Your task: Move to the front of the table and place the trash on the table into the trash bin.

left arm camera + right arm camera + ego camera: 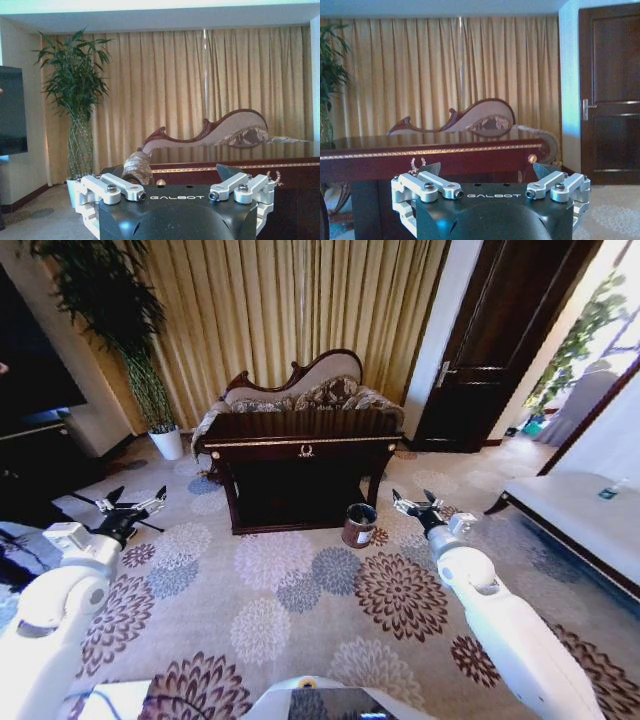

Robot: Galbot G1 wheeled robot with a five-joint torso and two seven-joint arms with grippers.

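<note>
The dark glossy table (300, 438) with gold trim stands across the carpet ahead, some way from me. Its edge also crosses the left wrist view (280, 165) and the right wrist view (430, 150). I cannot make out the trash on its top from here. The small reddish-brown trash bin (359, 525) sits on the floor by the table's front right leg. My left gripper (130, 505) (170, 172) is held open at the left, well short of the table. My right gripper (418, 504) (487, 170) is open too, held in the air just right of the bin.
A carved-back sofa (300, 390) stands behind the table before the curtains. A white plant pot (167, 443) is at the left, a dark door (490, 350) at the back right and a low bench (580, 510) at the right. Floral carpet (300, 590) lies open between me and the table.
</note>
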